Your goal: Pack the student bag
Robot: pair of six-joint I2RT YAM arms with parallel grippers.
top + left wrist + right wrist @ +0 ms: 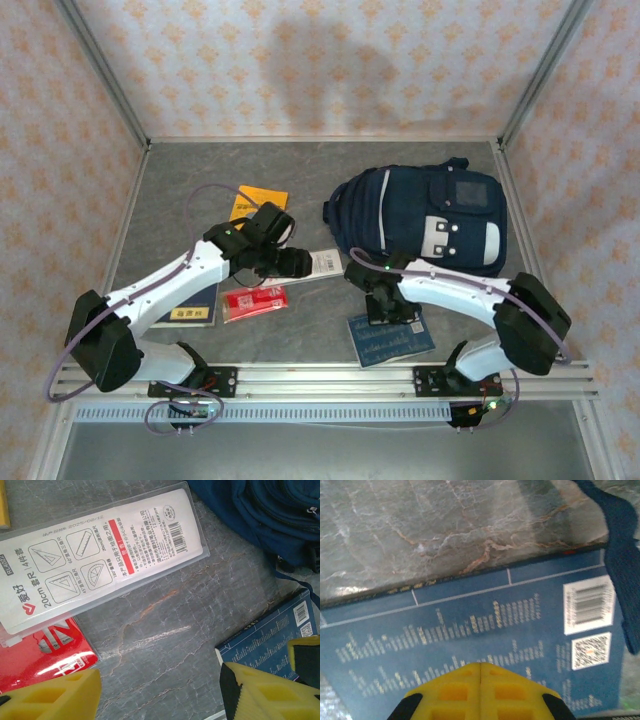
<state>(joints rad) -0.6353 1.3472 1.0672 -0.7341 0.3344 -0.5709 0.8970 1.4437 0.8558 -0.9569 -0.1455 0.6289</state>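
Observation:
The student bag point(430, 215), dark navy with a white front patch, lies at the back right of the table; its navy fabric point(265, 510) fills the top right of the left wrist view. My left gripper point(296, 263) point(160, 692) hangs open over bare table between a ruler-set pack point(100, 555), a red pack point(35, 655) and a blue book point(270, 640). My right gripper point(385, 308) point(481, 677) is shut, its yellow fingertips pressed together with nothing between them, right over the blue book's back cover point(470, 620).
A yellow booklet point(258, 203) lies at the back left. Another dark blue book point(188, 312) sits partly under my left arm. A navy bag strap point(620, 555) trails beside the blue book's barcode corner. Metal rails edge the table.

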